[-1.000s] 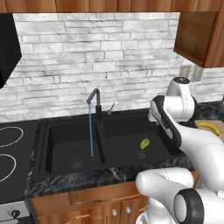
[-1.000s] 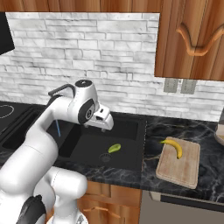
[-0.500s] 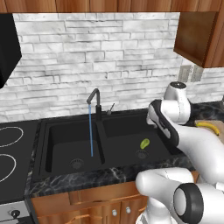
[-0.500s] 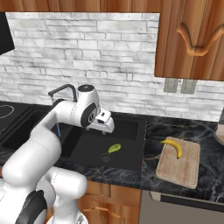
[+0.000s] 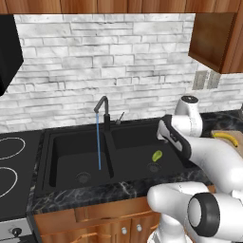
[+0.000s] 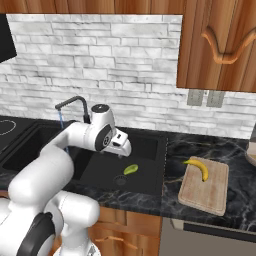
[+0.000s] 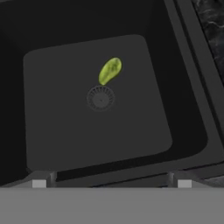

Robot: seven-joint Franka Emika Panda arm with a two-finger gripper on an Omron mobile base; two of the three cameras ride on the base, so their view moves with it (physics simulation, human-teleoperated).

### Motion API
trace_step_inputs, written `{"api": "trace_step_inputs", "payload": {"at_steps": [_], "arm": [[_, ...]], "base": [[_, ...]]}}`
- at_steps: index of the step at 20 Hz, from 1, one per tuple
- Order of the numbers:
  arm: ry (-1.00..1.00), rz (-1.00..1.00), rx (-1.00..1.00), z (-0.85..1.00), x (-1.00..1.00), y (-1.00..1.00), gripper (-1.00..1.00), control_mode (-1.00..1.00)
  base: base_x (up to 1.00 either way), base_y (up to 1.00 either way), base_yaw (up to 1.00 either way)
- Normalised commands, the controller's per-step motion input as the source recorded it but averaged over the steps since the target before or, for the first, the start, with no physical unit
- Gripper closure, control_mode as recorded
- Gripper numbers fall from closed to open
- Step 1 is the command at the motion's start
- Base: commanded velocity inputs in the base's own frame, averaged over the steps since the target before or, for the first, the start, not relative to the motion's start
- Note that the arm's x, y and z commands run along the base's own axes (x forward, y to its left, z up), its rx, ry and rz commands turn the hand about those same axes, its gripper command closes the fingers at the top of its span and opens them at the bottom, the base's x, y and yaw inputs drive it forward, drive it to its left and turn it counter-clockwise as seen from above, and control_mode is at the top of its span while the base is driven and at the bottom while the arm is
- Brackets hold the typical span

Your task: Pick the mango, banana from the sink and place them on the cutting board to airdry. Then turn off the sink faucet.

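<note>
Sink, black, 2 basins: right basin holds 1 mango beside the round drain, directly below the pincer, apart from it. Pincer open, empty, with bare basin floor all round. Cutting board on the counter, well right of the pincer, carries 1 banana. Sink faucet left of it, water running.

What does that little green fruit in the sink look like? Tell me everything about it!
The mango is a small, smooth, yellow-green oval, brighter at one end. It lies flat on the dark floor of the sink, in the basin nearer the cutting board, right beside the round metal drain and looking almost against its rim. Nothing holds it: the open gripper hangs above it. The water stream falls into the other basin, not on the mango.
</note>
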Motion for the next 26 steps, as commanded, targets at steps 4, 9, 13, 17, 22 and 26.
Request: {"api": "trace_step_inputs", "payload": {"at_steps": [4,9,13,17,22,26], "arm": [[0.0,0.0,0.0,-0.23,0.14,0.0,-1.0,-1.0],[0.0,0.0,0.03,-0.19,0.17,0.0,-1.0,-1.0],[0.0,0.0,0.04,-0.19,0.15,0.0,-1.0,-1.0],[0.0,0.0,0.03,-0.16,0.1,0.0,-1.0,-1.0],[0.0,0.0,0.01,-0.16,0.14,0.0,-1.0,-1.0],[0.0,0.0,0.0,-0.1,0.07,0.0,-1.0,-1.0]], "base": [[0.0,0.0,0.0],[0.0,0.0,0.0],[0.0,0.0,0.0],[0.0,0.0,0.0],[0.0,0.0,0.0],[0.0,0.0,0.0]]}}
